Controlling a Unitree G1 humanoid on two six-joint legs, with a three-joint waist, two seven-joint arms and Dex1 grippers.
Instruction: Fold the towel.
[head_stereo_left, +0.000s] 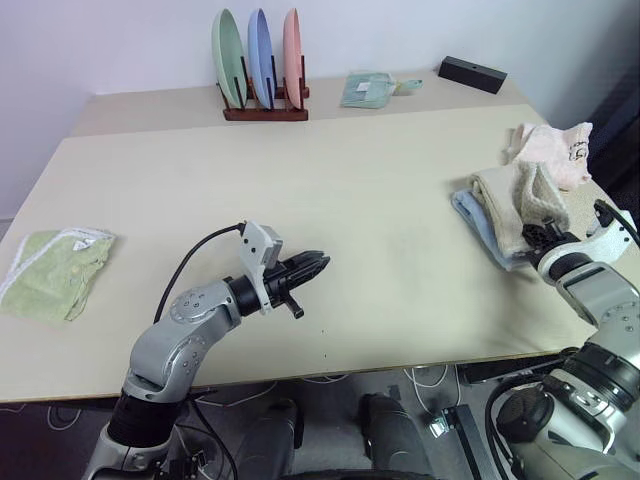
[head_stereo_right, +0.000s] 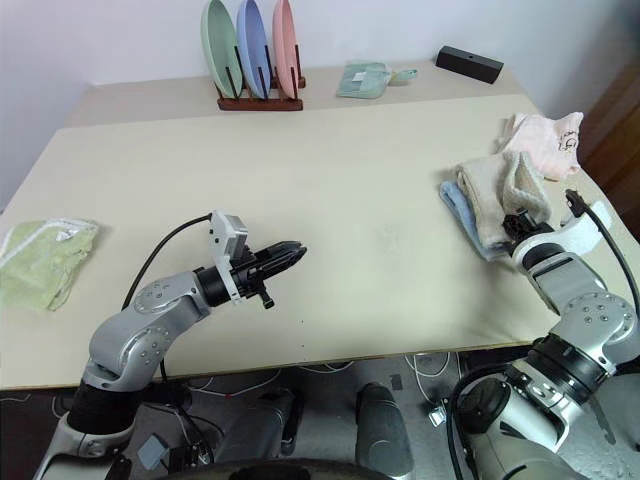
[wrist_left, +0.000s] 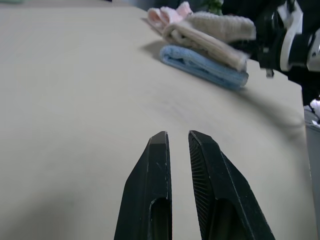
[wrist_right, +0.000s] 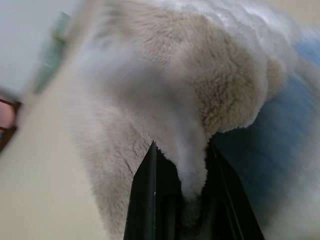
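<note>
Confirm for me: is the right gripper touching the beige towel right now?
Touching. The right wrist view shows a fold of the beige towel pinched between the right gripper fingers, cloth running down into the gap.

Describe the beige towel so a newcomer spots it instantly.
Start at the table's right edge, in front of the pink cloth. The beige towel lies bunched on the folded light-blue towel, its near end pinched in the right gripper; it alone is tan terry.
</note>
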